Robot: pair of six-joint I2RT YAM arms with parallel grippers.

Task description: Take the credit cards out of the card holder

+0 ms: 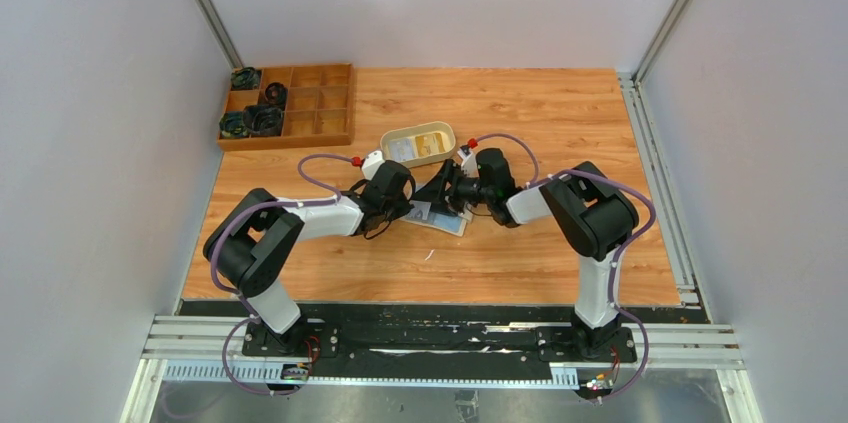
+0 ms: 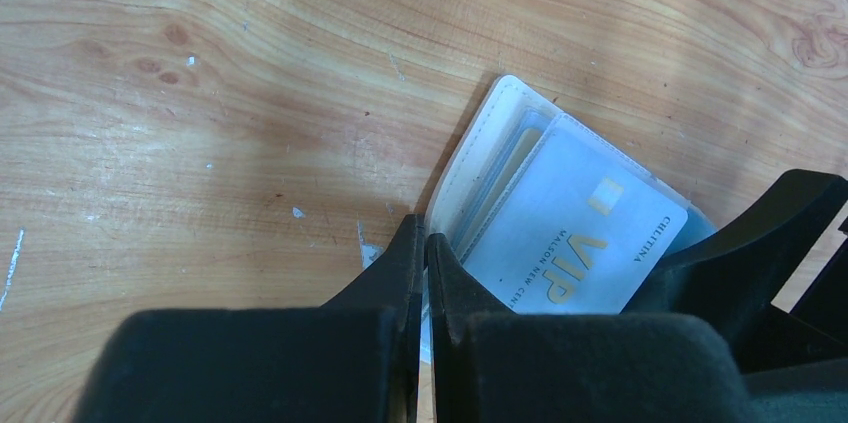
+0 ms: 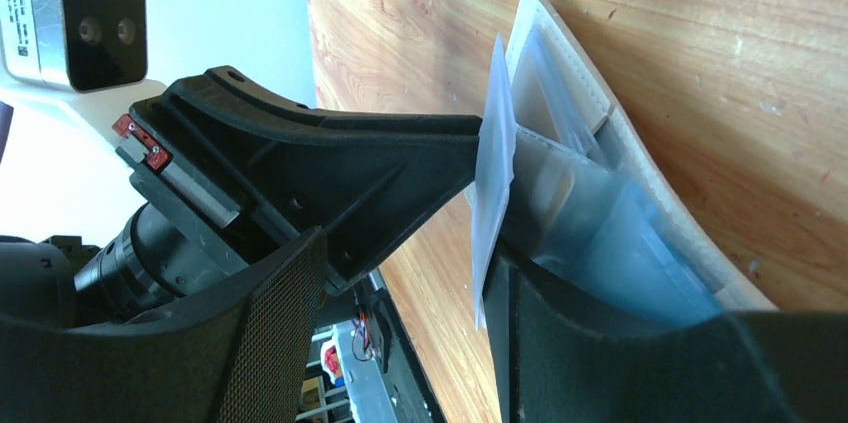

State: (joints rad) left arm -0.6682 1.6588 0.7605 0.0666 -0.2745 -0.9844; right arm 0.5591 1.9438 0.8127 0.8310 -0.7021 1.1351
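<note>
The card holder (image 1: 445,223) lies open on the wooden table between my two grippers, its cream inside up (image 2: 480,138). A pale-blue credit card (image 2: 580,243) marked VIP sticks out of its pockets. My left gripper (image 2: 425,238) is shut on the card holder's thin near edge (image 1: 412,205). In the right wrist view a thin pale sheet (image 3: 495,163) stands edge-on at the left gripper's tip; I cannot tell if it is the card or a flap. My right gripper (image 3: 405,263) is open around it, one finger (image 3: 600,343) resting inside the card holder (image 3: 560,73).
An oval beige tray (image 1: 445,133) sits just behind the grippers, with a pale card-like thing (image 1: 405,149) in it. A wooden compartment box (image 1: 320,118) with black items stands at the back left. White walls close in the table on three sides.
</note>
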